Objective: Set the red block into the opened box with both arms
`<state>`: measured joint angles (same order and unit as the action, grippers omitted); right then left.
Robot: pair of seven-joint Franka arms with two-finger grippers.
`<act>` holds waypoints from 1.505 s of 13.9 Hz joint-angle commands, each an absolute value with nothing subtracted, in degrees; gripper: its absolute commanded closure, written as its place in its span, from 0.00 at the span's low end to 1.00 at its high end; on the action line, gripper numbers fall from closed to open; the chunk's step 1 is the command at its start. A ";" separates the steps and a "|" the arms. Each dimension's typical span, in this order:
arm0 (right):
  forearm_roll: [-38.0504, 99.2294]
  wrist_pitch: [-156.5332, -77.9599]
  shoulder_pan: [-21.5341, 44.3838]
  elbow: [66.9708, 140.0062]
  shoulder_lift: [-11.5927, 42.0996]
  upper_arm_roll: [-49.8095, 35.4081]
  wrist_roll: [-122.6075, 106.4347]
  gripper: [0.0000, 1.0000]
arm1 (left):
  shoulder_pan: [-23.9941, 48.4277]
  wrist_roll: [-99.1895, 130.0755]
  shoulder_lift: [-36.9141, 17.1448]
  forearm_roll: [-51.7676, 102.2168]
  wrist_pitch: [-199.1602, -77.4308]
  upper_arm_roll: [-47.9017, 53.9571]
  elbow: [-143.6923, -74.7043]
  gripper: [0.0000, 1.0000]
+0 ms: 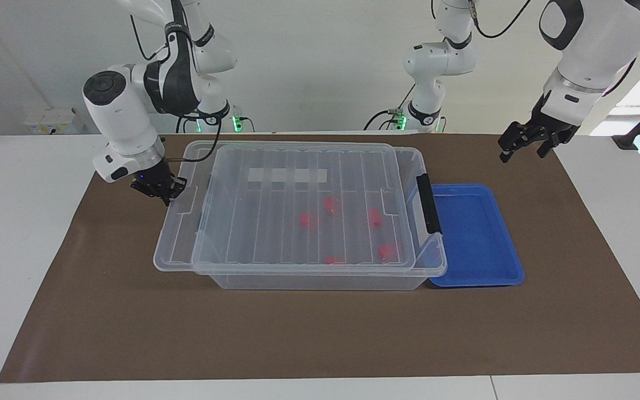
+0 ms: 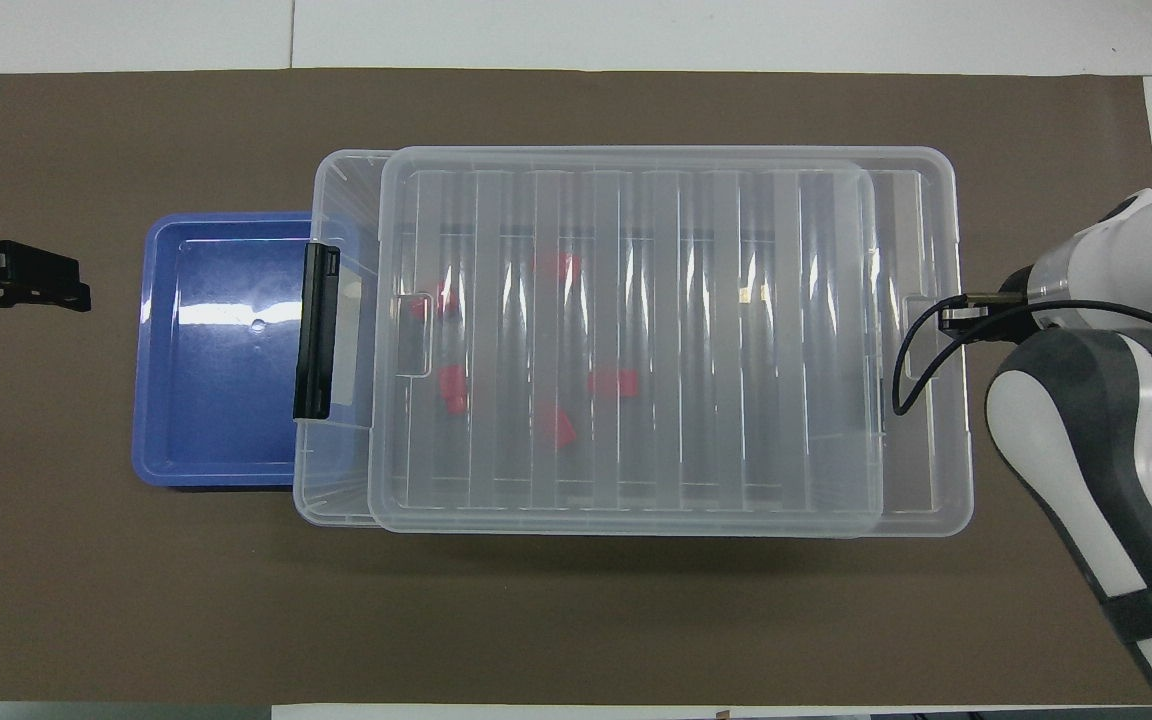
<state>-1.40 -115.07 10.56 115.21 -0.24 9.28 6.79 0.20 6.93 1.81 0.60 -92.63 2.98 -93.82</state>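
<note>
We see our right claw (image 1: 160, 189) closed on the end rim of the ribbed clear plastic lid (image 1: 298, 205), which nearly covers the large clear plastic box (image 1: 325, 280). Small red plastic blocks (image 1: 375, 218) lie inside, beneath it. Our left claw (image 1: 525, 145) hangs open over the brown surface (image 1: 320, 333), beside the shallow blue tray (image 1: 475, 233), waiting. We judge placing finished, closing nearly done.

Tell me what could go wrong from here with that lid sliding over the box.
The lid overhangs the box at the right arm's end, so it could tip off. The right gripper, shut on that edge, might slip. The latch handle may catch the lid's leading edge.
</note>
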 commanded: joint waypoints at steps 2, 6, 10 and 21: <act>-0.79 -116.89 10.72 117.25 -0.70 7.91 8.70 1.00 | -0.70 5.89 3.34 0.35 -93.16 3.34 -95.45 0.00; -0.79 -116.89 10.72 117.25 -0.70 6.42 11.07 1.00 | -0.70 5.89 3.34 0.35 -93.16 3.34 -95.45 0.00; -0.79 -116.81 10.72 117.25 -0.70 6.33 11.07 1.00 | -0.70 5.89 3.34 0.35 -93.34 3.34 -95.54 0.00; -0.79 -116.72 10.72 117.07 -0.70 6.24 11.42 1.00 | -0.70 5.89 3.34 0.35 -93.43 3.34 -95.54 0.00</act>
<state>-1.40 -115.10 10.87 115.32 -0.30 6.81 10.03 0.18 6.88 1.82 0.60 -92.65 2.97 -93.83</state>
